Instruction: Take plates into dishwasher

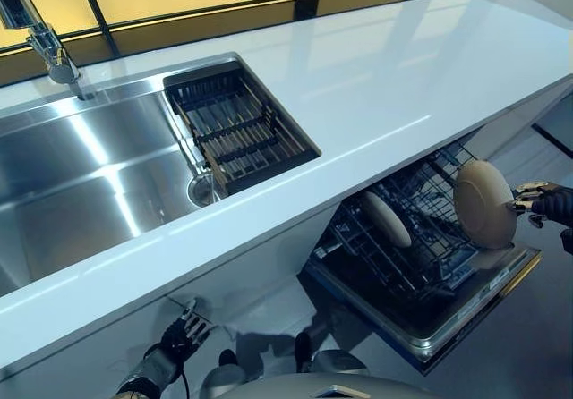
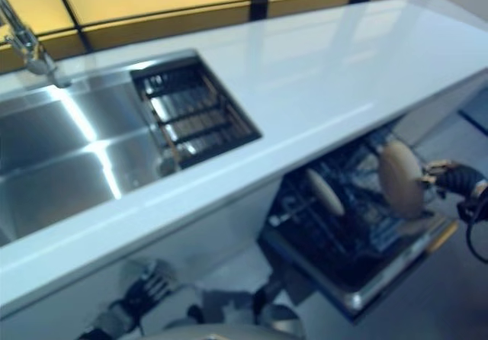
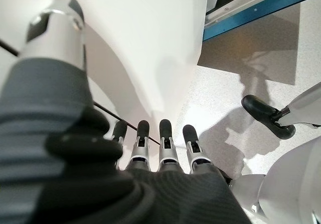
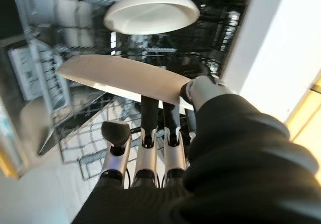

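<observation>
A cream plate (image 1: 483, 204) is pinched by its rim in the right hand (image 1: 546, 204), held upright above the pulled-out dishwasher rack (image 1: 421, 238), near a second plate (image 1: 387, 218) already stood there. With so slight an edge grip, the plate could be tilted or dropped if a rack prong is struck. The left hand (image 1: 183, 335) hangs relaxed, empty, under the worktop (image 1: 376, 104)

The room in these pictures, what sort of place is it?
Most likely a kitchen: a steel sink with a tap set in a white counter, and below it an open dishwasher holding a plate.
</observation>
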Robot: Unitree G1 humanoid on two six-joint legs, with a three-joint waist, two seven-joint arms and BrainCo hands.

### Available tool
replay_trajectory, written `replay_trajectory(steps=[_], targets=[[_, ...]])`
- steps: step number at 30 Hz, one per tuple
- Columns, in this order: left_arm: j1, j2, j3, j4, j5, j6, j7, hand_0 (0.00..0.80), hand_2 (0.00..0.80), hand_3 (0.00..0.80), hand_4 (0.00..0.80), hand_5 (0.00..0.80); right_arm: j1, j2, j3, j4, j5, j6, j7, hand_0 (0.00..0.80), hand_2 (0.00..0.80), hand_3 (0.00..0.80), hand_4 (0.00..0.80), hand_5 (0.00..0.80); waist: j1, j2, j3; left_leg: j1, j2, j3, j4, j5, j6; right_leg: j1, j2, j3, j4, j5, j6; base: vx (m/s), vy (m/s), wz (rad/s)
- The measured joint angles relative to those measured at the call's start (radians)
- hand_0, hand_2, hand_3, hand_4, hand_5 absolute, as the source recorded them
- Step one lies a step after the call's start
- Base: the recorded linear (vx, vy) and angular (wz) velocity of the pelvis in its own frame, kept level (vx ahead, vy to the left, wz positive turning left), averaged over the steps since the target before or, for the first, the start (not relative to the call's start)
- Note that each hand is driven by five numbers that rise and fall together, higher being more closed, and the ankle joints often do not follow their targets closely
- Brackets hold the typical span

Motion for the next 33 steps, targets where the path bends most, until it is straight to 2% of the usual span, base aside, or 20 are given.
replay_trajectory(steps=[5,12,17,23,33], targets=[[0.0,0.0,0.0,-0.003,0.0,0.001,0.0,0.0,0.0,0.0,0.0,0.0,0.007,0.02,0.007,-0.002,-0.124,-0.055,-0.045,0.8,0.8,0.8,0.8,0.8,0.001,0.002,0.002,0.0,0.0,0.0,0.0,0.0,0.0,0.0,0.0,0.0,0.0,0.0,0.0,0.0,0.0,0.0],[0.0,-0.003,0.0,-0.019,0.0,0.009,0.011,0.0,0.0,0.0,0.0,0.0,0.014,0.105,0.033,-0.047,-0.255,-0.083,-0.122,0.8,0.8,0.8,0.8,0.8,0.004,0.009,0.006,-0.002,0.0,-0.001,0.0,0.0,0.0,0.0,0.0,-0.001,0.0,0.0,0.0,0.0,0.0,0.0],[0.001,-0.005,-0.002,-0.046,0.0,0.026,0.027,0.0,0.0,0.0,0.0,0.0,0.014,0.156,0.054,-0.059,-0.279,-0.081,-0.151,0.8,0.8,0.8,0.8,0.8,0.01,0.021,0.014,-0.004,0.0,-0.005,0.001,0.0,0.0,-0.001,-0.001,-0.004,0.0,0.0,0.0,0.0,0.0,0.0],[-0.002,-0.009,-0.003,-0.079,0.0,0.046,0.053,0.0,0.0,0.0,0.0,0.0,0.013,0.199,0.13,-0.053,-0.313,-0.08,-0.155,0.8,0.8,0.8,0.8,0.8,0.027,0.032,0.02,-0.007,0.0,-0.014,0.003,0.004,-0.004,0.002,-0.002,-0.018,0.0,0.0,0.0,0.005,-0.017,0.04],[-0.011,-0.016,-0.006,-0.11,-0.002,0.054,0.083,0.0,0.0,0.0,0.0,0.0,-0.08,0.269,0.198,0.068,-0.387,-0.077,-0.185,0.8,0.8,0.8,0.8,0.8,0.059,0.054,0.029,-0.013,-0.002,-0.032,0.004,0.007,-0.001,0.005,-0.005,-0.032,0.0,0.001,-0.001,0.001,-0.029,0.05]])
